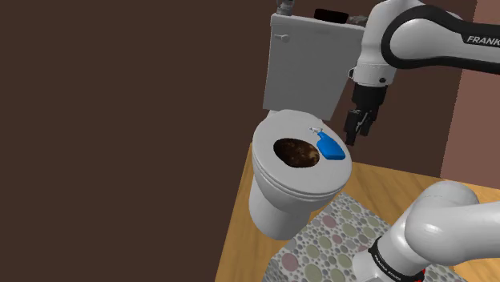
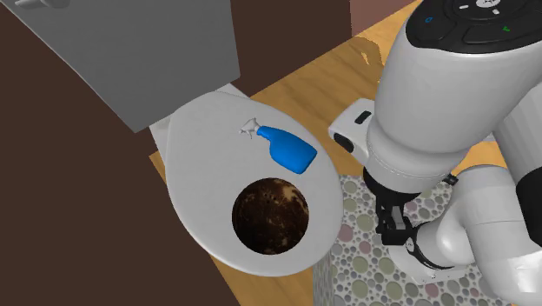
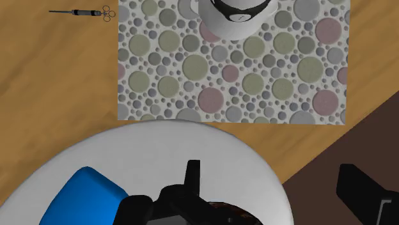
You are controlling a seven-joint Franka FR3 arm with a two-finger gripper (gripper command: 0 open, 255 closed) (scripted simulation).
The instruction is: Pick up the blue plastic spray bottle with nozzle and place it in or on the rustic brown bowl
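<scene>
While I hang near the toilet tank [image 1: 308, 68], gripper [image 1: 355, 138]: fingers apart, empty.
Spray bottle [image 1: 331, 147]: blue, lying on toilet lid [image 1: 276, 180], just beside brown bowl [image 1: 296, 152].

One blue spray bottle [image 1: 330, 147], one brown bowl [image 1: 296, 152], one white toilet [image 1: 276, 191] with one tank [image 1: 308, 68], one dotted stand [image 1: 336, 240], one robot arm [image 1: 417, 32], one gripper [image 1: 356, 136], one thin scissor-like tool [image 3: 89, 13].

The white Franka arm with dark joints [image 1: 425, 44] is seen reaching up from the shoulder view's lower right and arched over to the left; the wrist is turned downward; the all-black two-finger end effector [image 1: 356, 134] is pointed down; its fingers [image 3: 192, 176] are held apart, with nothing clasped between them.
</scene>
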